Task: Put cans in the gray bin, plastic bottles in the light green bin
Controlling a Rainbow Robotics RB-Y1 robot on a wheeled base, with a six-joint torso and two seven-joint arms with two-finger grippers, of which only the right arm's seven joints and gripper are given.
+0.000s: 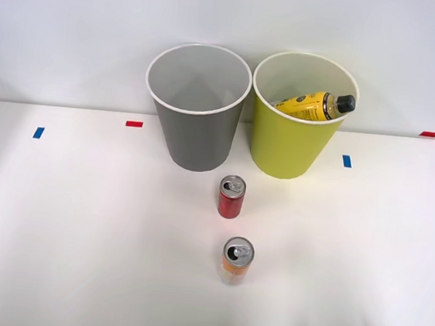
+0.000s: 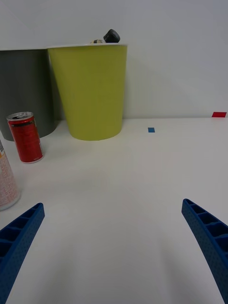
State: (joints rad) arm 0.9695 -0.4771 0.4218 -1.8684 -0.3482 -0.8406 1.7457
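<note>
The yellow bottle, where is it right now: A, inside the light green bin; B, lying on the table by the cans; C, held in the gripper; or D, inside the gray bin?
A: the yellow bottle leans inside the light green bin, its black cap poking above the rim, while the gray bin beside it holds nothing visible.

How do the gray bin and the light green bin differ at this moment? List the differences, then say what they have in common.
The gray bin is gray with a white rim; the light green bin is yellow-green with a pale cream inside. The gray bin holds nothing that can be seen; the light green bin holds the yellow plastic bottle, its black cap poking past the rim. Both are tall, round, tapered, upright, side by side on the table.
</note>
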